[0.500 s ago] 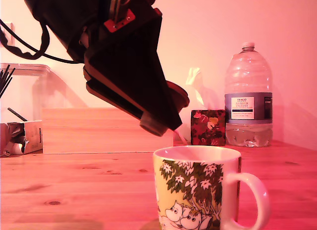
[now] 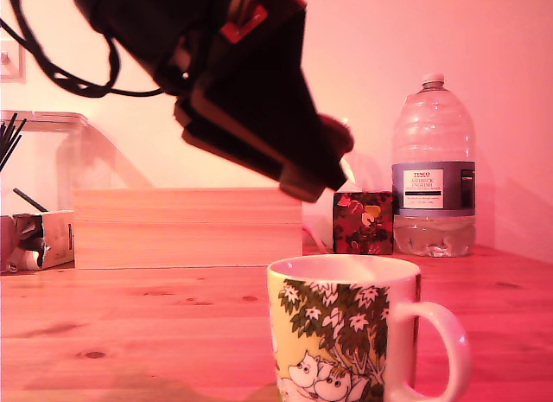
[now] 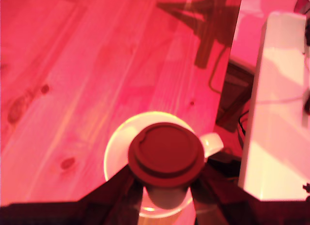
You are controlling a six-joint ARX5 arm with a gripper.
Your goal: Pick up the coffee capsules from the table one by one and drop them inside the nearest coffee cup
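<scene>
Reddish-brown, the coffee capsule sits clamped at our gripper tip in the exterior view, above the coffee cup on the table; our arm slopes down toward that view's right. In the wrist view, the capsule, pinched between the fingers, hangs over the cup's mouth.

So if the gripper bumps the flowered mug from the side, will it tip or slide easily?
The coffee cup looks like thick ceramic with a wide body, so it is probably heavy enough to resist tipping. On the smooth wooden table it may slide rather than fall. Its handle juts out, so a bump there could turn it.
</scene>
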